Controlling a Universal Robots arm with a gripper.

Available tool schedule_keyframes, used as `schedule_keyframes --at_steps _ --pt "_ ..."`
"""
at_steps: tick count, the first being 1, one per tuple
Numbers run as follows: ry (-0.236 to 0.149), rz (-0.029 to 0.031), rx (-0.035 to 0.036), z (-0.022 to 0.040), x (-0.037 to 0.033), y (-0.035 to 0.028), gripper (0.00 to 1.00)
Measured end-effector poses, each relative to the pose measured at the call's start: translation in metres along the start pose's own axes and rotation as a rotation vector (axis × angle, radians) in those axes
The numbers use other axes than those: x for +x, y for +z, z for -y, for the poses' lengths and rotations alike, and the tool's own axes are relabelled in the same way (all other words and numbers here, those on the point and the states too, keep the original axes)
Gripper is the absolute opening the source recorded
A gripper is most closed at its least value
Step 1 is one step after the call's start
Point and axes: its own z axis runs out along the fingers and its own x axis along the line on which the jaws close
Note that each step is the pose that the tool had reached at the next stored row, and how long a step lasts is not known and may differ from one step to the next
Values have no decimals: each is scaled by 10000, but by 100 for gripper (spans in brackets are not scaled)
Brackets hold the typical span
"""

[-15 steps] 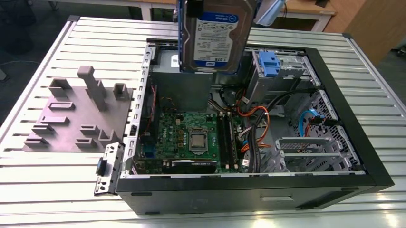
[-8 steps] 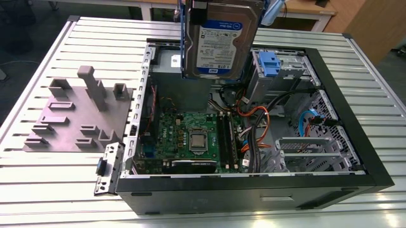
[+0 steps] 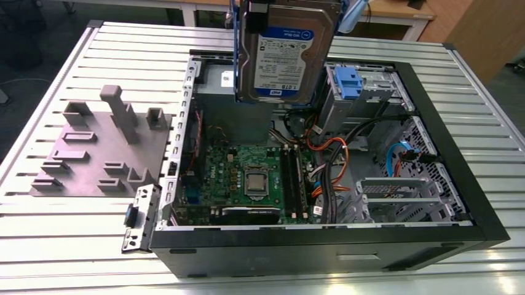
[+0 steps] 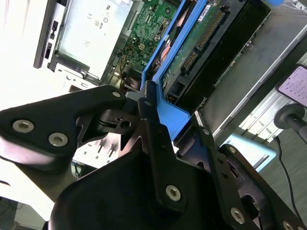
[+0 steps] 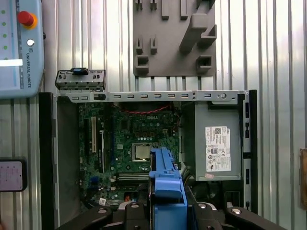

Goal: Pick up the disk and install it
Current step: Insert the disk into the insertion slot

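Pincer (image 4: 169, 120) grips white-and-blue-labelled disk (image 3: 287, 55) above open computer case (image 3: 328, 244).

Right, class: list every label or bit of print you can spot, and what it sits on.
Disk: white-and-blue label, print too small to trust.
Grey metal box: white label, print too small.
Pale blue panel: small lettering along one edge.
Green circuit board: tiny white markings, unreadable.

Slatted table (image 3: 49, 236) (computer case (image 3: 328, 247), grey fixture (image 3: 82, 161))
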Motion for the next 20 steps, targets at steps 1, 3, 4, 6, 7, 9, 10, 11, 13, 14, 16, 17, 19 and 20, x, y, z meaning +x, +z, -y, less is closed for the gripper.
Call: schedule_keyframes --at_steps 1,3,4,6,7,9,10,11,13,14,16,17,19,20 --pt "1 -2 -1 0 5 -1 37" --pt "2 -1 0 0 13 -1 37" --pt "3 -1 0 0 13 -1 37" --pt "1 -1 0 0 14 -1 37" --pt "2 -2 -1 0 15 -1 37" --pt "1 -1 0 0 19 -1 37" --pt "1 -3 -1 1 22 -2 37" --pt "1 -2 -1 1 25 -1 37" --pt "1 -2 -1 2 41 -2 37" --pt "2 -2 0 2 50 -1 37" --pt "1 -2 0 2 64 -2 37" --pt "2 -1 0 2 66 -1 37" --pt "2 -2 0 2 66 -2 37" --pt "2 -3 -1 2 66 -2 37"
